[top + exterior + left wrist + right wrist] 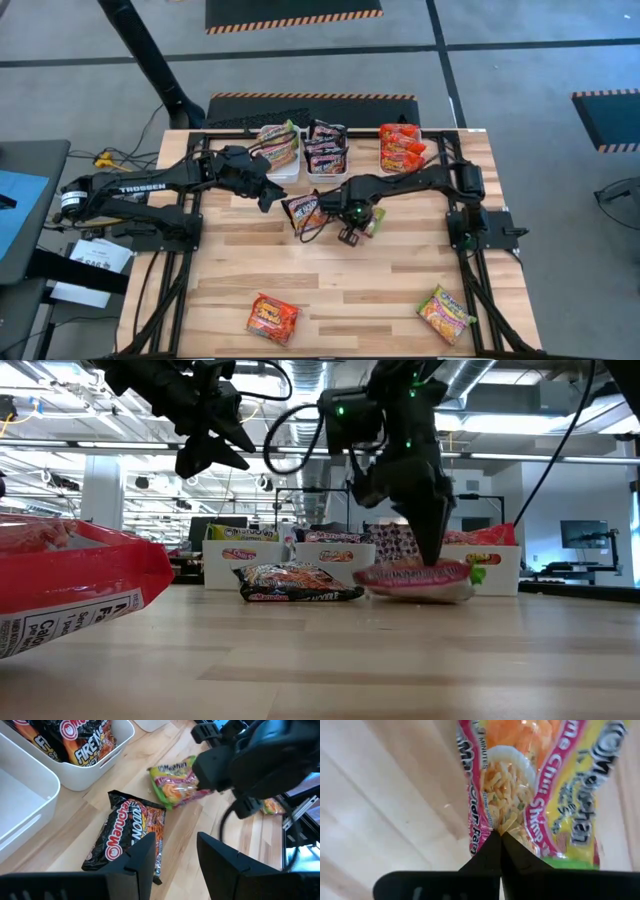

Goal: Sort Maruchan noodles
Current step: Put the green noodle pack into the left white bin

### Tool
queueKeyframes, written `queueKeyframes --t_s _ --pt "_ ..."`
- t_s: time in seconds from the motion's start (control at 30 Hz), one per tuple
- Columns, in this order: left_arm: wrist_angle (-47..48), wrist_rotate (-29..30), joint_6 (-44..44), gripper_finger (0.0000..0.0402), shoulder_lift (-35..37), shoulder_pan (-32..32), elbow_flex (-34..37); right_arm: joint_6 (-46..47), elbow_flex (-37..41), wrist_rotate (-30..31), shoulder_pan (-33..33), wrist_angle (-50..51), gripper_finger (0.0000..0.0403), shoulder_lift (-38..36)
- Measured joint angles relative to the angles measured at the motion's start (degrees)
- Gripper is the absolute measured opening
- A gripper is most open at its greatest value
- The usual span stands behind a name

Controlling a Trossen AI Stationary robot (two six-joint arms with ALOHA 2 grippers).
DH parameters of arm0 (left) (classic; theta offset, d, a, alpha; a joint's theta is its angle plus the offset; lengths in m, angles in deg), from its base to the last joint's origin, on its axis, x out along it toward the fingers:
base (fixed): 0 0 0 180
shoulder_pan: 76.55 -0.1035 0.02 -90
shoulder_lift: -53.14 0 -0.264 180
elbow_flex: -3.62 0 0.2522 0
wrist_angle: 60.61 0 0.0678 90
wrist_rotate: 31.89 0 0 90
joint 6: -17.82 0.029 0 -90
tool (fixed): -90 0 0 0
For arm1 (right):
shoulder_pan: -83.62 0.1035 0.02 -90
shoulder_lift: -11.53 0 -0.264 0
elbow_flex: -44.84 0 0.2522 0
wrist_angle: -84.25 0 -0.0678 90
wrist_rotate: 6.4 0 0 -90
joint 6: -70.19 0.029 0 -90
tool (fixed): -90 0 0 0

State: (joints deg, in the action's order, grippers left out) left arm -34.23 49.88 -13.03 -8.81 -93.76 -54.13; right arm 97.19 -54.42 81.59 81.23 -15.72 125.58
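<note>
While right tool point(500, 836) pinches crinkly green-yellow packet point(540, 785) | left tool point(175, 851) parted, empty

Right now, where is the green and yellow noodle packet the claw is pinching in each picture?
High view: green-yellow packet mid-table, mostly hidden under the right claw.
Low view: right of centre, lying on the table.
Left wrist view: upper middle.
Right wrist view: fills the upper middle.
Shared landmark: dark packet beside it, except in the right wrist view.
</note>
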Motion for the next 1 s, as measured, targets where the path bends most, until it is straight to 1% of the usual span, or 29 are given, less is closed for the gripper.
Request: queueKeyframes --t_s 0.1,0.23,0.4,0.6,0.73,0.83,1.0 --pt "0.0 0.0 0.0 0.0130 0.0 0.0 0.0 1.3 -0.9 -1.0 1.1 1.4 0.0014 -1.0" --pt "0.0 0.0 0.0 0.0130 0.0 0.0 0.0 3.3 -2.5 -2.5 2.9 2.9 0.0005 -2.5" --pt "0.0 0.0 0.0 0.0130 0.0 0.0 0.0 6.1 -4.1 -3.0 5.0 3.3 0.0004 -5.0" --pt "0.0 -0.2 0.0 0.0130 0.0 0.0 0.0 8.5 -6.5 -1.8 7.0 3.1 0.0003 -7.9" --pt "0.0 -0.3 0.0 0.0130 0.0 0.0 0.0 8.4 -7.0 -0.8 6.7 3.1 0.0003 -8.7" --pt "0.0 -0.1 0.3 0.0130 0.0 0.0 0.0 6.3 -7.0 -0.2 6.3 3.2 0.0017 -8.8" --pt "0.0 -1.6 0.3 0.0137 0.0 0.0 0.0 -0.4 -7.0 -1.0 6.0 3.4 0.0063 -8.8"
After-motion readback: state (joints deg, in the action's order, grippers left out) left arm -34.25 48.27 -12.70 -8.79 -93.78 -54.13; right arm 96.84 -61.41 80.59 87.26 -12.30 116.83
